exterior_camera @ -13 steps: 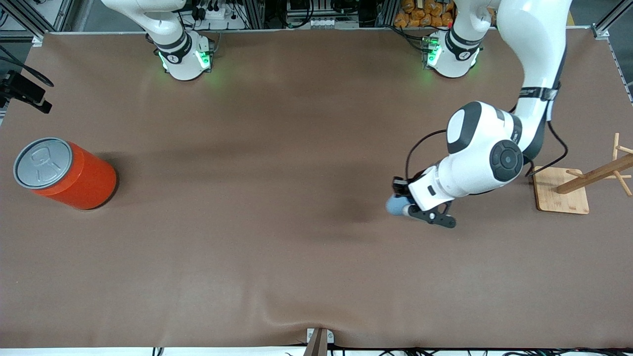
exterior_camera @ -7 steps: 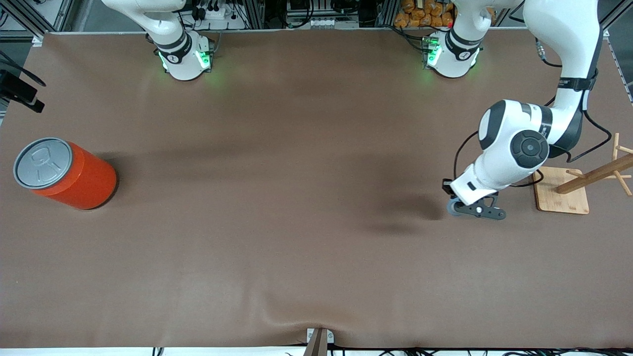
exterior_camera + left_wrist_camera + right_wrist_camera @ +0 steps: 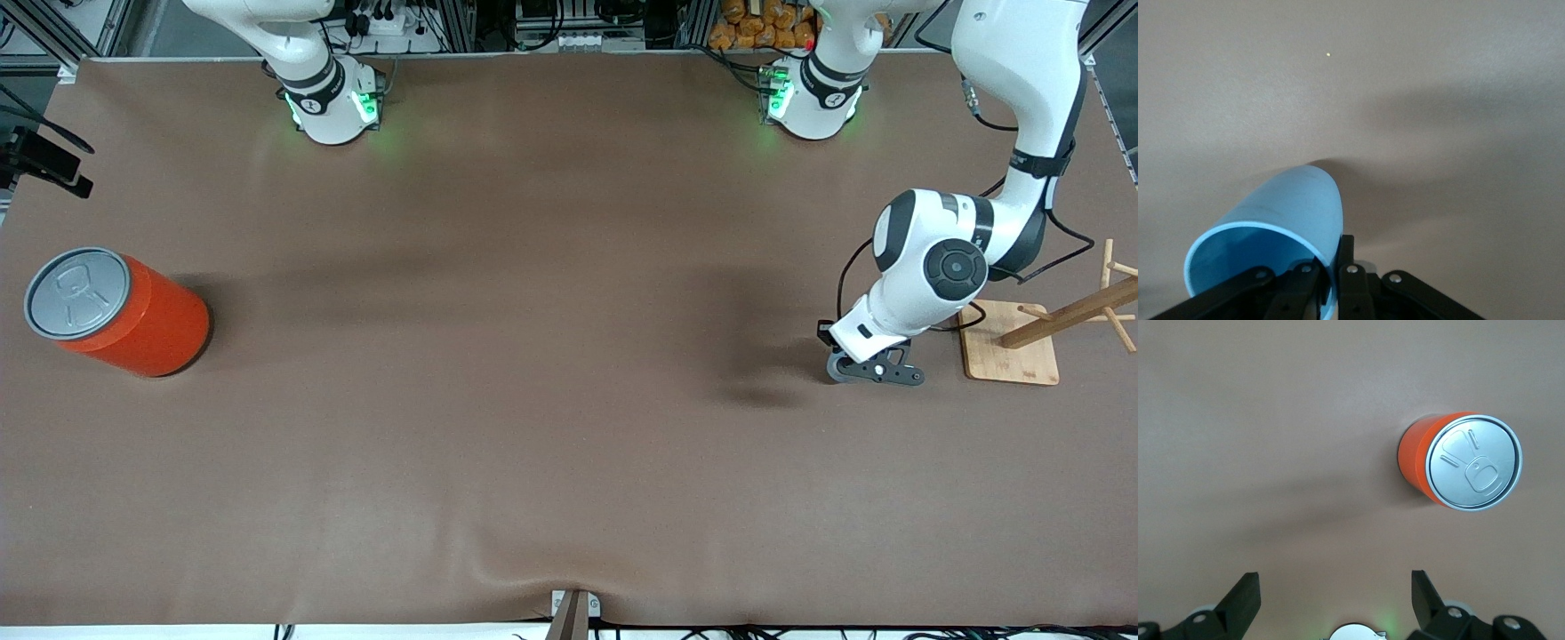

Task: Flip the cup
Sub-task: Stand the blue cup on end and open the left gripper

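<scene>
One cup (image 3: pixel 1295 213), one can (image 3: pixel 120 313), one wooden rack (image 3: pixel 1058 329).

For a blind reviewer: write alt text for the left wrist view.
The left gripper pinches the rim wall of a light blue cup, one finger inside and one outside. The cup's open mouth faces the camera over the bare brown table.

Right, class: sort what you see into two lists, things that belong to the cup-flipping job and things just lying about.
Belongs to the job:
- light blue cup, its rim pinched in the left gripper

Just lying about:
- red can
- wooden rack
- right gripper, open, waiting above the can
</scene>
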Controlling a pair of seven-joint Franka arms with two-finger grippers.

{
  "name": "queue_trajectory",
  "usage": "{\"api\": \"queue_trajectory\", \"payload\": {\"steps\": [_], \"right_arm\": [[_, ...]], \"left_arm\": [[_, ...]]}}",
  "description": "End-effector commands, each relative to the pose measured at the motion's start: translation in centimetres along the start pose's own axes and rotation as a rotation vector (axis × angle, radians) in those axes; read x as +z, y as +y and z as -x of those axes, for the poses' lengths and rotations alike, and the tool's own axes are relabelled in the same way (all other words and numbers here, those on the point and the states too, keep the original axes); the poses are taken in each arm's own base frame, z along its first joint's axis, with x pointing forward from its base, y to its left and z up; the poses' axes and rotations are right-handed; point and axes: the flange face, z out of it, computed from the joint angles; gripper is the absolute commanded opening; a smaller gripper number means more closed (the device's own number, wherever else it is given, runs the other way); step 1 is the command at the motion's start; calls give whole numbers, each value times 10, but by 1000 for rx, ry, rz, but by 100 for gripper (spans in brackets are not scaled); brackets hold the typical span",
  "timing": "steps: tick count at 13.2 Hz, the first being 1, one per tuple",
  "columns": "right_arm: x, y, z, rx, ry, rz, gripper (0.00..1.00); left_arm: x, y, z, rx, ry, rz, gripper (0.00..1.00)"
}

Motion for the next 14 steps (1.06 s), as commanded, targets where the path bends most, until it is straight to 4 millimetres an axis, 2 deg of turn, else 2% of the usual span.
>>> {"api": "queue_trajectory", "payload": {"steps": [1, 2, 3, 4, 6, 8, 10, 12, 14], "right_arm": [[2, -7, 3, -12, -5, -12, 100], [5, -11, 3, -20, -17, -11, 100], [9, -8, 3, -14, -26, -12, 100], [18, -5, -2, -8, -41, -11, 100], [27, -13, -9, -18, -52, -8, 100], [27, -23, -8, -36, -55, -6, 100], [33, -24, -13, -20, -66, -5, 100], [32, -24, -12, -8, -61, -6, 100], [28, -23, -7, -2, -68, -35, 100]], "left_arm": [[6, -1, 3, 11, -33, -13, 14], [5, -3, 2, 8, -33, -13, 27], [3, -4, 0, 4, -27, -13, 55], [-2, -4, -4, 5, -17, -14, 100], [-18, -6, -11, 3, 12, -18, 100], [-44, -9, -23, -3, -8, -27, 100], [-87, -2, -38, 3, -53, -37, 100], [-134, 2, -50, 3, -66, -45, 100], [-172, 6, -59, 4, -43, -50, 100]]}}
